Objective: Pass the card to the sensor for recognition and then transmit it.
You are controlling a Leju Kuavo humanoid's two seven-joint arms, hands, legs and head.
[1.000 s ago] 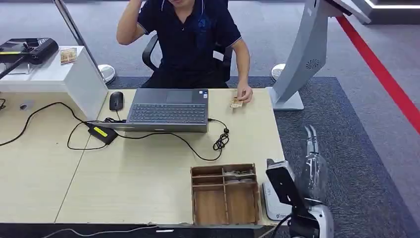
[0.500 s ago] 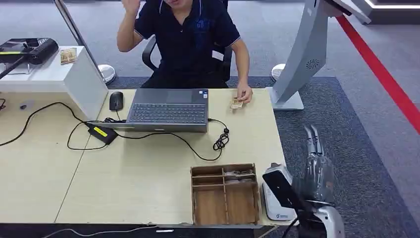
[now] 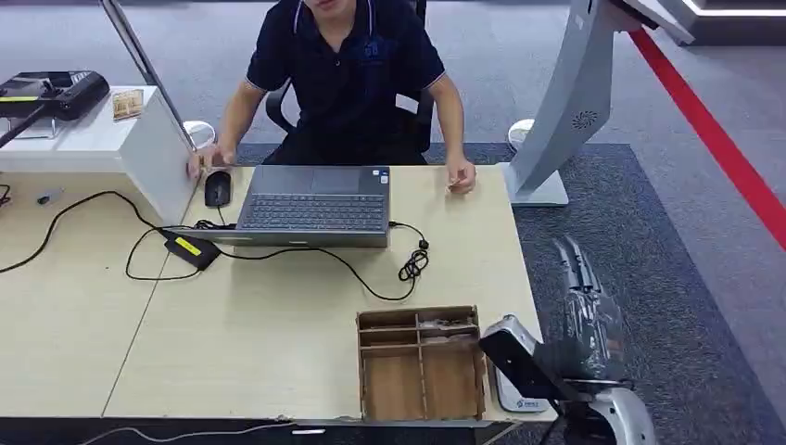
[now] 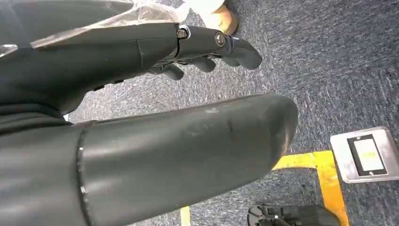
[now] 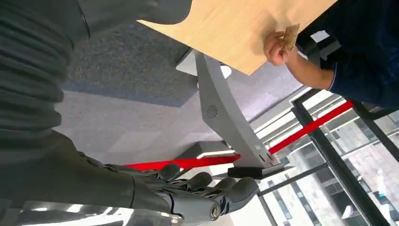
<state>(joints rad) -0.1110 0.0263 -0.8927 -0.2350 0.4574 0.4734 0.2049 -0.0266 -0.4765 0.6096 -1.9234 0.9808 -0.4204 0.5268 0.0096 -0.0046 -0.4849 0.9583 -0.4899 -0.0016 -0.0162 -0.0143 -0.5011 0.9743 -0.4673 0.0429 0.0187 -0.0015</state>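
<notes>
A tan card [image 5: 291, 36] is pinched in the seated person's hand [image 5: 276, 48] at the far edge of the wooden desk [image 3: 278, 343]. In the head view that hand [image 3: 461, 175] covers the card. A white sensor unit [image 3: 503, 387] stands at the desk's near right corner, partly behind a dark part of my right arm. My right hand [image 3: 584, 301] hangs beside the desk's right edge over the carpet, fingers stretched out and holding nothing; its fingers [image 5: 202, 200] are apart. My left hand [image 4: 164, 52] hovers over carpet, empty, fingers loosely spread.
A wooden divided tray [image 3: 422, 363] sits at the desk's front edge beside the sensor. A laptop [image 3: 315, 206], mouse [image 3: 217, 188] and cables [image 3: 278, 255] lie farther back. A grey kiosk stand [image 3: 565, 111] rises off the desk's right corner. A floor outlet plate [image 4: 364, 154] lies below my left hand.
The person's raised arm came down beside the mouse. Their other hand now covers the card that lay showing on the desk. My right hand drifted slightly nearer and tilted.
</notes>
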